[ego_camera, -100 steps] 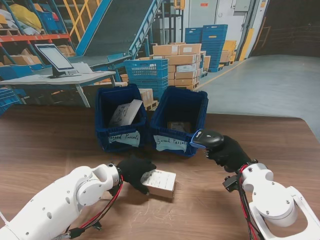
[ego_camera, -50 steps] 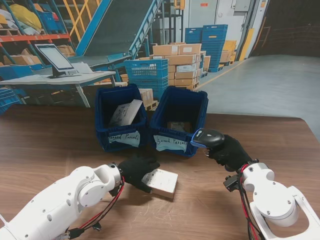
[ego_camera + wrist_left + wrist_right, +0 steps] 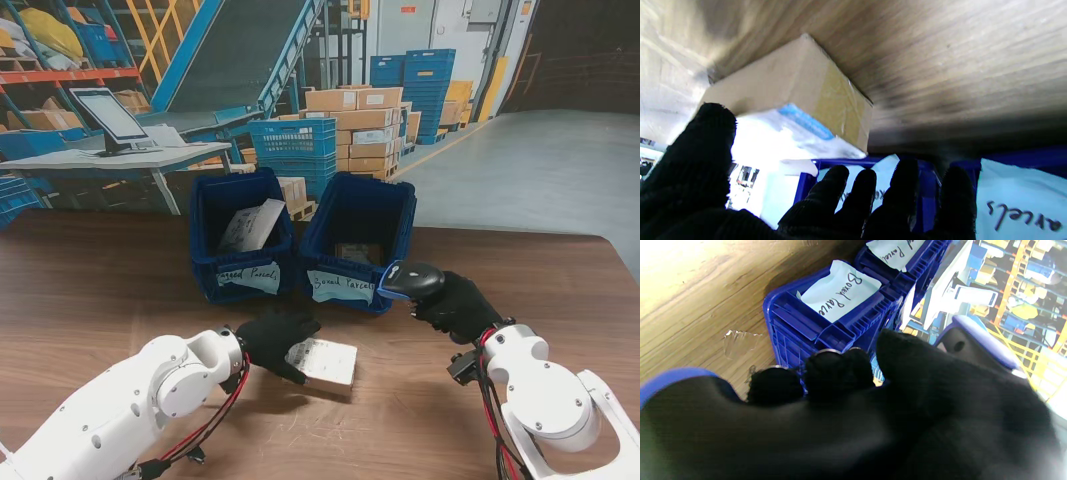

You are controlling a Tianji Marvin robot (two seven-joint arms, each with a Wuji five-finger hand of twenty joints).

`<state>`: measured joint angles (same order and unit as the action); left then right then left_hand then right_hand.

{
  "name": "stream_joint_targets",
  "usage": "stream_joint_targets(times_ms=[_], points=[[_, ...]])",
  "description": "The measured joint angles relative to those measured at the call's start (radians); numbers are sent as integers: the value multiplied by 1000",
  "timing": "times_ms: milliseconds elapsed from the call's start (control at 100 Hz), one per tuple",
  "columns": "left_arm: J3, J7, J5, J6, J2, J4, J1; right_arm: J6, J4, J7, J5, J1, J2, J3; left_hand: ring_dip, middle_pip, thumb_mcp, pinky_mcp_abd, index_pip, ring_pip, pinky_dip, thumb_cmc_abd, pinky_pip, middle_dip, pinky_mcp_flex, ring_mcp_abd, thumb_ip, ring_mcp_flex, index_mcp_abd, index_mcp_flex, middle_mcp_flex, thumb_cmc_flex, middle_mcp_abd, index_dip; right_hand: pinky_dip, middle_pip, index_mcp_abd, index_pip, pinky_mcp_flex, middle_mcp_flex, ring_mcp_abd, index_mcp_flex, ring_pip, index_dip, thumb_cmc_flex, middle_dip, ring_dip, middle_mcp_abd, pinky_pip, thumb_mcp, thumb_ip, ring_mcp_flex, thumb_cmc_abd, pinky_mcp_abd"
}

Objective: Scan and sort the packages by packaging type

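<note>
Cardboard box (image 3: 322,361) lies on the table (image 3: 100,290) in front of me, left of centre, its white label (image 3: 780,133) facing up; my left hand (image 3: 272,340) is against the box's left end, and in the stand view the fingers (image 3: 853,196) reach over its near-left corner; from the left wrist view the thumb (image 3: 703,140) sits at one side of the label and the four fingers are spread apart past the box, not wrapped round it; I cannot tell whether the hand truly grips the box or only touches it. The box looks flat on the wood, but the wrist picture is blurred there.

My right hand (image 3: 455,305) is to the right, closed round the scanner (image 3: 412,280); its head with the blue rim points left toward the box; in the right wrist view my fingers (image 3: 836,370) curl tight over the scanner body and its blue-edged head (image 3: 973,340) shows beyond them.

Farther from me stand two blue bins, side by side and touching; the left bin (image 3: 240,235) holds a white bag (image 3: 250,225) leaning against its right wall and wears a handwritten paper label (image 3: 250,276) on its front; the right bin (image 3: 360,240) has something brown lying in its bottom and a label (image 3: 340,287) reading "Boxed Parcels"; the scanner hangs just beside this bin's near right corner. The box is nearer to me than both bins, apart from them.
</note>
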<state>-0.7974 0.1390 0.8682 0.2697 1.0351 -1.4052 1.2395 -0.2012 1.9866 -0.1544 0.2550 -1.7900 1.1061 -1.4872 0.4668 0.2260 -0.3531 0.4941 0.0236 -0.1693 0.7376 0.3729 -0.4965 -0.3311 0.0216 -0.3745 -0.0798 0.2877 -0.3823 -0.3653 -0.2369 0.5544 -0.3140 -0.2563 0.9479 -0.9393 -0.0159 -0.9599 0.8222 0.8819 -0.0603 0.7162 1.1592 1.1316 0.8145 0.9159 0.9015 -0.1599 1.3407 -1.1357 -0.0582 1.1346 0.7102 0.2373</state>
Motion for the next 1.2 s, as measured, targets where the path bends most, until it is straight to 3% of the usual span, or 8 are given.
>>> stream_joint_targets(times_ms=[360,470,670,1200], points=[[-183,-21,7,-19,10,-117,138,3,4,-59,49,39,-21,40,-11,1,-1,-8,12,0,0,-9,22,0,-18,0,0,0,13,-30,-5,9,4,0,0,0,0,0,0,0,0,0,0,0,0,0,0,0,0,0,0,0,0,0],[-237,-46,13,-15,12,-136,184,2,2,-78,60,61,-27,64,-27,1,10,-9,13,0,-48,-21,49,0,-25,0,5,0,16,-30,-5,18,6,0,0,0,0,0,0,0,0,0,0,0,0,0,0,0,0,0,0,0,0,0],[-321,-56,-3,-17,14,-177,259,2,-11,-113,100,96,-38,120,-38,26,10,-15,16,0,-72,-31,71,0,-36,0,5,0,17,-52,-17,17,10,-1,0,0,0,0,0,0,0,0,0,0,0,0,0,0,0,0,0,0,0,0],[-369,-107,-11,4,14,-178,311,30,-93,-221,148,173,-67,262,-40,26,10,-16,25,0,-83,-31,72,0,-49,0,5,0,27,-52,-37,17,16,-2,0,0,0,0,0,0,0,0,0,-1,0,0,0,0,0,0,0,0,0,0]])
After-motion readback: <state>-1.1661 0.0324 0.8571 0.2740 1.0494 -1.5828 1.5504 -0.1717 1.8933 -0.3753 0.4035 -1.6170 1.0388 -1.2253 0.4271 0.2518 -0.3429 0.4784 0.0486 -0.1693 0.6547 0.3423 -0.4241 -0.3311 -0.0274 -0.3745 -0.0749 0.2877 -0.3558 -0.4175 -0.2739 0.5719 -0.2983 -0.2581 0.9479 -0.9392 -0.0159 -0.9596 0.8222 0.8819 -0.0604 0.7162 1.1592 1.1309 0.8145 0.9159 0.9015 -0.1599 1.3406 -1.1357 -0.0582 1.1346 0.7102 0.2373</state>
